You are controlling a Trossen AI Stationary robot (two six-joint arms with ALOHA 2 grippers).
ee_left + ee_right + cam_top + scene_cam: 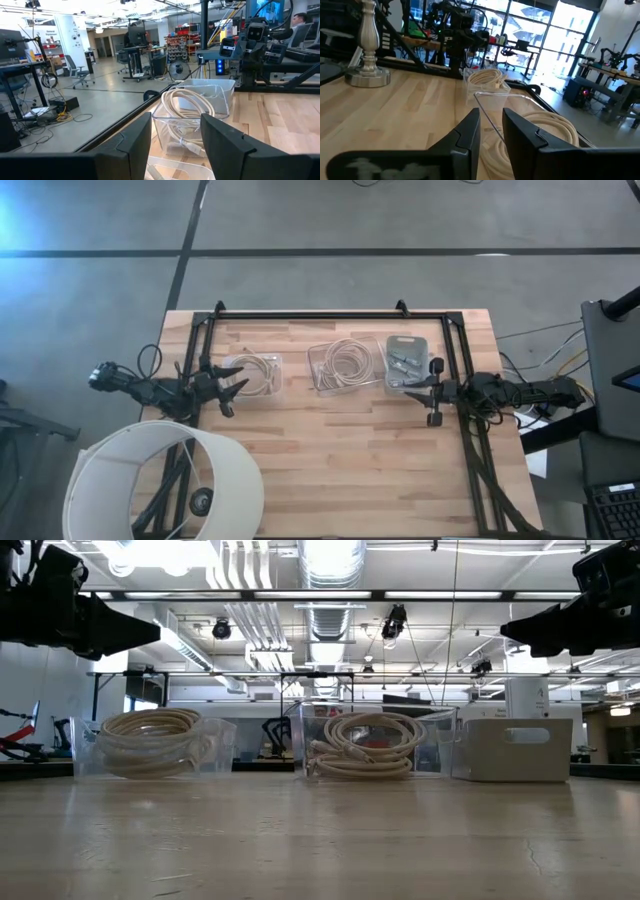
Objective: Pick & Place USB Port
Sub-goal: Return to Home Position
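Three bins stand in a row at the table's far middle. The left clear bin (255,373) and the middle clear bin (345,365) each hold a coiled white cable. The grey bin (407,360) on the right holds small metallic USB parts (402,361). My left gripper (232,393) hovers open at the left bin's left edge, raised off the table (120,632). My right gripper (415,387) hangs in the air (525,632) at the grey bin's near right corner, open by a narrow gap (491,131). It points at the middle bin's cable (545,127).
A white lampshade (165,480) covers the near left corner, and its silver base (367,75) stands on the wood. A black frame (330,315) runs along the far edge and both sides. Bare wood (340,460) lies on the near side of the bins.
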